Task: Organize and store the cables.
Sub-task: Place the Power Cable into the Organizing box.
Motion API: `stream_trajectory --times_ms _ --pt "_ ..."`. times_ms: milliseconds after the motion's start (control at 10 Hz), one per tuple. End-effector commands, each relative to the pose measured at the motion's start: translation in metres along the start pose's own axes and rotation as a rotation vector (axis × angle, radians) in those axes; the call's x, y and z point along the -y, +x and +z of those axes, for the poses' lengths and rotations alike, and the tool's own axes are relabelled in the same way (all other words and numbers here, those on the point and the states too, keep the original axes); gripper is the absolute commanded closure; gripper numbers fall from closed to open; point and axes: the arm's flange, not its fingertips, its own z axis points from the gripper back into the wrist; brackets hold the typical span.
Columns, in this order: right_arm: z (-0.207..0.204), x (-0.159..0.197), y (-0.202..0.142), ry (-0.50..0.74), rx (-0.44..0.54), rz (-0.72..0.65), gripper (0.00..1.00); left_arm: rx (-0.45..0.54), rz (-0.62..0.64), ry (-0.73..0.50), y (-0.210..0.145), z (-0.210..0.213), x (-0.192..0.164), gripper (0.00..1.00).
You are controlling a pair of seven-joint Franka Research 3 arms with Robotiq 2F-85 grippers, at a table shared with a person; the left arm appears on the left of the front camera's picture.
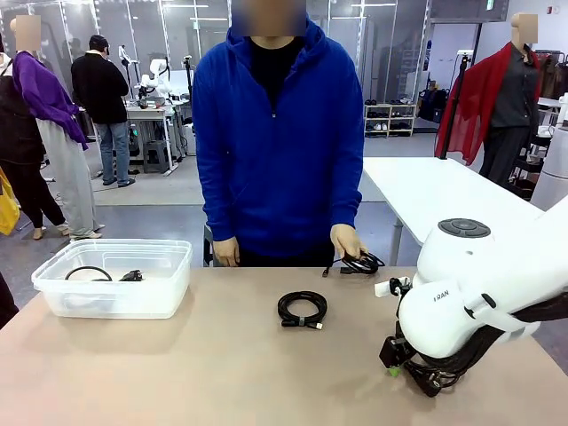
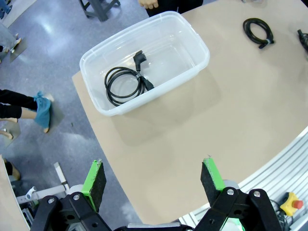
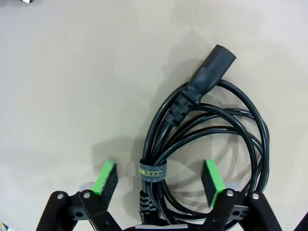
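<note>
The right gripper [image 3: 159,177] hangs low over a thick black cable [image 3: 192,91] at the bottom middle of its wrist view. Its green pads [image 3: 107,175] stand apart, one on each side of the part with the grey band [image 3: 153,171], and they do not squeeze it. The plug points to the upper right. The left gripper [image 2: 153,180] is wide open with nothing in it, at the bottom of its view, above the table [image 2: 192,134]. A clear box [image 1: 169,284] sits at the left of the front view with one coiled cable [image 2: 124,85] inside. A thin coil [image 1: 302,309] lies in the middle of the table. A person's hand [image 1: 344,240] touches another cable [image 1: 362,263] at the far edge.
</note>
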Motion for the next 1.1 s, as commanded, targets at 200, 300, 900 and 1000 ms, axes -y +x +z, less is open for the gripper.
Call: stream_trajectory --times_ms 200,300,900,1000 --pt "-0.0090 -0.0063 -0.0442 -0.034 0.034 -0.042 0.45 0.002 -0.007 -0.001 -0.0014 0.0002 0.0001 0.00" --pt "-0.0092 -0.0066 -0.0444 -0.035 0.035 -0.042 0.52 0.002 -0.007 -0.001 -0.0014 0.0002 0.0001 0.00" --pt "-0.0107 -0.0055 -0.0441 -0.039 0.038 -0.058 1.00 0.002 -0.007 -0.001 -0.0014 0.0002 0.0001 0.00" --pt "-0.0095 -0.0049 -0.0435 -0.037 0.041 -0.061 1.00 0.002 -0.007 -0.001 -0.0014 0.0002 0.0001 0.00"
